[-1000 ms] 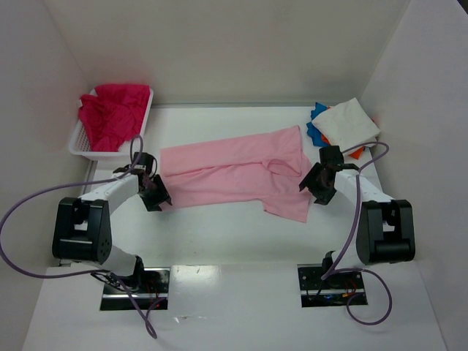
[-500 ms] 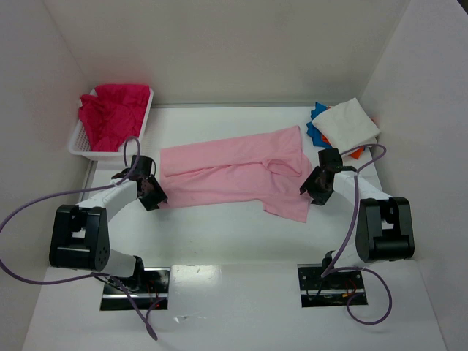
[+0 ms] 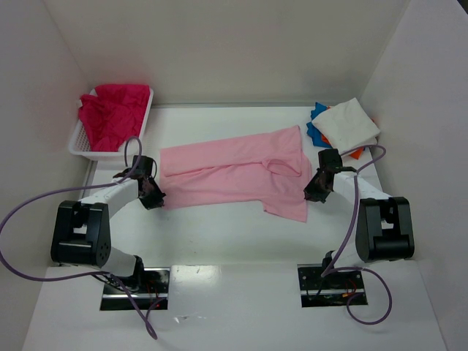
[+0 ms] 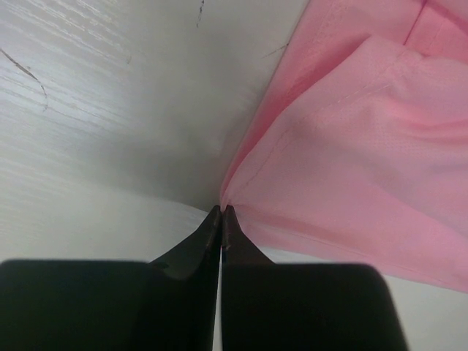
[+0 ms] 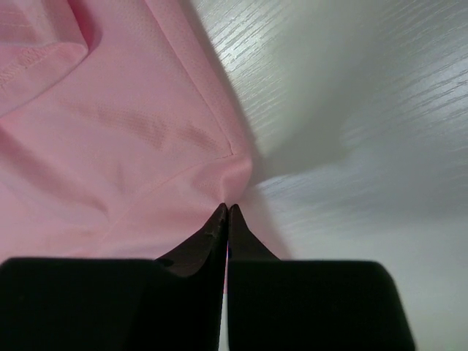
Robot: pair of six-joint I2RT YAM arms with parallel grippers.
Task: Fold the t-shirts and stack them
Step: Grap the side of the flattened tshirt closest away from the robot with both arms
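Note:
A light pink t-shirt [image 3: 234, 174] lies spread across the middle of the table. My left gripper [image 3: 154, 194] is shut on its left edge; in the left wrist view the gripper [image 4: 221, 210] pinches a pleat of the pink t-shirt [image 4: 351, 146]. My right gripper [image 3: 314, 191] is shut on the shirt's right edge; the right wrist view has that gripper [image 5: 227, 208] nipping the pink t-shirt [image 5: 110, 131]. A magenta-red t-shirt [image 3: 111, 113] is heaped in the basket. A folded white t-shirt [image 3: 349, 123] tops blue [image 3: 315, 132] and orange [image 3: 356, 153] ones.
The white lattice basket [image 3: 82, 146] stands at the back left by the left wall. The folded stack sits at the back right close to the right wall. Purple cables loop from both arms toward the near edge of the table [image 3: 227, 241].
Both grippers have closed from open onto the pink t-shirt's edges. The left one shifted slightly down and inward, the right one slid a little toward the shirt.

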